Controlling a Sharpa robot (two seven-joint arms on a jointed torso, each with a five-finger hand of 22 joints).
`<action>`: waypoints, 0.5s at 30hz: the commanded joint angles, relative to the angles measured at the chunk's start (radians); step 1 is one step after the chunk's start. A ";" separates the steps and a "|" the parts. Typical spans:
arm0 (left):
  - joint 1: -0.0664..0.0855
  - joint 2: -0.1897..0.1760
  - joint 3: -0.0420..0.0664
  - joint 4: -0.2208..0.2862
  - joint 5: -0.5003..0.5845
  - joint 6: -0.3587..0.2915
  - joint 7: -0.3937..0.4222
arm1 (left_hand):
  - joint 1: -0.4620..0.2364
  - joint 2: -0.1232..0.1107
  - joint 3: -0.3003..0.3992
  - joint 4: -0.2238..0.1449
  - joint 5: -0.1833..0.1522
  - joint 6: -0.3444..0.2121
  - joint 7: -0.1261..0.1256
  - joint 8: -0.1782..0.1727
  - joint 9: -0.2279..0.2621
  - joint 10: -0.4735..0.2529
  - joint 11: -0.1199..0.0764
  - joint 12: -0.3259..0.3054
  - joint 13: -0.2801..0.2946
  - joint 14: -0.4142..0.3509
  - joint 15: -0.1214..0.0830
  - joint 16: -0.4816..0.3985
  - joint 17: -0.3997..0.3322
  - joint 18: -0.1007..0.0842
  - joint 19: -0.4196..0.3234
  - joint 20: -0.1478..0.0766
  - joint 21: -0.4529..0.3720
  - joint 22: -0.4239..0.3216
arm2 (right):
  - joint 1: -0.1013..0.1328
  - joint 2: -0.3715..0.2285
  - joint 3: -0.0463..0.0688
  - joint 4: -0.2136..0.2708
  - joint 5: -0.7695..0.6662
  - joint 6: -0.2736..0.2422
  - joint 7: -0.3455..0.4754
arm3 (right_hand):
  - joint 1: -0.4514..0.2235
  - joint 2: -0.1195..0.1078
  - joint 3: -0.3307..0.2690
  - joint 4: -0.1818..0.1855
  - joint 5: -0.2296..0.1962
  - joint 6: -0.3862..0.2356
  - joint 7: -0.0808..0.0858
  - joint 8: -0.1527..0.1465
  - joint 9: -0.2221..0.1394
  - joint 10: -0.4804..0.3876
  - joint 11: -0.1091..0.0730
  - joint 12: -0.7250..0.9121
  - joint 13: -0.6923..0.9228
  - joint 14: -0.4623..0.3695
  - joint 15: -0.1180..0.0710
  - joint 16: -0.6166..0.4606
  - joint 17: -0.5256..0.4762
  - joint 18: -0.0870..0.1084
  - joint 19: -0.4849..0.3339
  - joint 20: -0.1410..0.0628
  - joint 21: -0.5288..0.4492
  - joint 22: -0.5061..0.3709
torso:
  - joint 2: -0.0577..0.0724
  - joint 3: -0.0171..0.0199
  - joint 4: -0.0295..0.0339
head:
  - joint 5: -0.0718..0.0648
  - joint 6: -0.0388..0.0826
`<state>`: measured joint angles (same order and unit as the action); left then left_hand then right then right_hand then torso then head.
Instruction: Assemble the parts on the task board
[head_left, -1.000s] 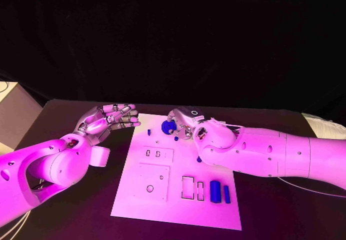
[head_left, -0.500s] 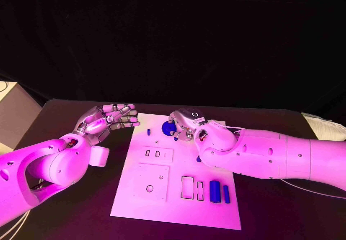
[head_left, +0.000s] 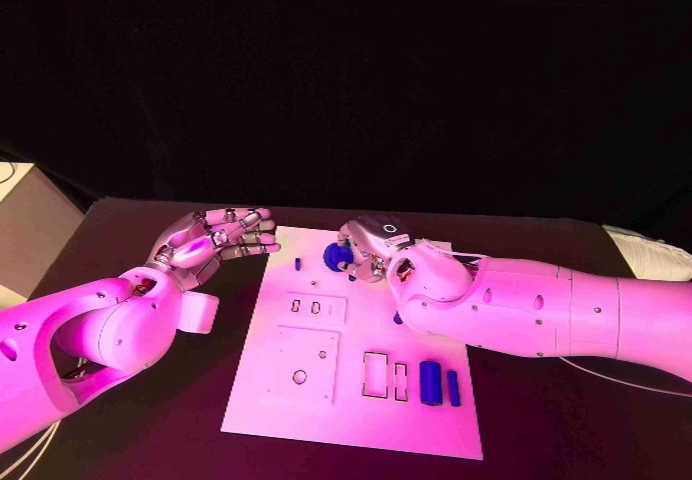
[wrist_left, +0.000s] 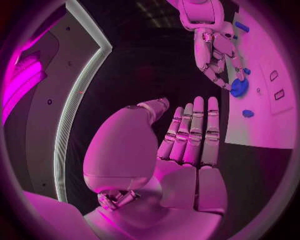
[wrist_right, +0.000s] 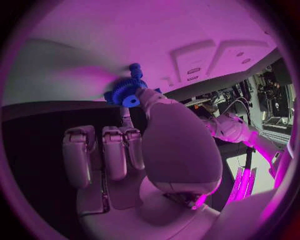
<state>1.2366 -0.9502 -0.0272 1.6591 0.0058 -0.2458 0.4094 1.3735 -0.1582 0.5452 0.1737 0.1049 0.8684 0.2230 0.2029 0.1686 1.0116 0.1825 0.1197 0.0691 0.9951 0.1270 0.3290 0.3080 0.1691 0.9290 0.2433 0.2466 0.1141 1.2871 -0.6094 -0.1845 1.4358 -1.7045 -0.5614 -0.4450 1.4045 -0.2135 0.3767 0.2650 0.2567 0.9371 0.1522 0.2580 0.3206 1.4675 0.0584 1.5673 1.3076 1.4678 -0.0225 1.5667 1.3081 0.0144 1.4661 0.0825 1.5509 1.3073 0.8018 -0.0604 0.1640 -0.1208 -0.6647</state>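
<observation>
The white task board (head_left: 332, 400) lies in the middle of the black table. My right hand (head_left: 382, 250) hovers over the board's far edge and pinches a blue gear (head_left: 338, 256) between thumb and a finger. The right wrist view shows that gear (wrist_right: 127, 92) at the fingertips, just above the board (wrist_right: 94, 45). My left hand (head_left: 219, 240) hangs off the board's far left corner with fingers apart and nothing in it. The left wrist view shows its bare palm (wrist_left: 187, 150), with the right hand (wrist_left: 212, 47) and the gear (wrist_left: 239, 88) beyond.
A thick blue cylinder (head_left: 430, 383) and a thin blue bar (head_left: 453, 388) lie near the board's right front, beside two rectangular slots (head_left: 376, 374). A small blue peg (head_left: 297, 265) stands near the far left. A pale box (head_left: 26, 225) sits at the table's left edge.
My right hand has stayed nearly still with the gear. The left hand has not moved.
</observation>
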 joint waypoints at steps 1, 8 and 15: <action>0.001 0.002 0.001 0.000 0.002 0.019 0.005 | -0.002 0.003 0.005 -0.002 -0.005 -0.001 0.014 -0.003 -0.001 0.007 -0.003 -0.003 0.001 -0.008 0.003 0.005 0.001 0.013 -0.005 -0.001 0.004 -0.001 | -0.002 0.001 -0.001 -0.001 0.010 0.007 0.003 | -0.029 -0.007 -0.008 0.017 -0.009 -0.028 0.000 -0.029 -0.010 0.103 0.012 0.003 0.263 0.103 0.014 0.004 0.263 -0.008 0.092 0.007 -0.003 0.239 | 0.001 -0.0004 -0.0001 | 0.000 -0.001; 0.001 0.004 0.001 -0.002 0.002 0.019 0.004 | -0.002 0.003 0.005 -0.002 -0.005 -0.001 0.014 -0.003 -0.001 0.007 -0.003 -0.003 0.001 -0.008 0.003 0.005 0.001 0.013 -0.005 -0.001 0.004 -0.001 | -0.002 -0.002 -0.001 0.003 0.050 0.015 0.022 | -0.178 0.030 -0.058 0.027 0.018 -0.038 0.006 -0.060 -0.017 0.097 0.018 -0.003 0.256 0.103 0.023 0.004 0.263 -0.008 0.092 0.020 -0.004 0.239 | 0.000 -0.0005 0.0006 | 0.002 -0.002; 0.001 0.003 0.001 -0.003 0.002 0.019 0.003 | -0.003 0.002 0.004 -0.002 -0.005 -0.002 0.015 -0.004 -0.001 0.007 -0.003 -0.004 0.000 -0.008 0.003 0.005 0.002 0.013 -0.005 -0.001 0.004 -0.001 | -0.002 -0.006 -0.001 0.010 0.078 0.029 0.034 | -0.232 0.047 -0.065 0.028 0.040 -0.026 0.004 -0.066 -0.016 0.099 0.017 -0.001 0.258 0.103 0.023 0.004 0.263 -0.008 0.093 0.021 -0.002 0.242 | -0.001 0.0009 -0.0006 | 0.003 -0.004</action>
<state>1.2365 -0.9485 -0.0272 1.6545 0.0058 -0.2450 0.4083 1.3735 -0.1582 0.5452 0.1738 0.1049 0.8684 0.2230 0.2029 0.1686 1.0116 0.1825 0.1191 0.0692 0.9913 0.1308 0.3290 0.3094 0.1691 0.9290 0.2433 0.2466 0.1141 1.2866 -0.6152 -0.1849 1.4425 -1.6516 -0.5558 -0.4329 1.1790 -0.1657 0.3145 0.2939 0.2928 0.9022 0.1548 0.1950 0.3030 1.4660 0.0711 1.5673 1.3074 1.4664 -0.0071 1.5667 1.3080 0.0144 1.4662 0.0936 1.5508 1.3080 0.8018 -0.0605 0.1641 -0.1188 -0.6681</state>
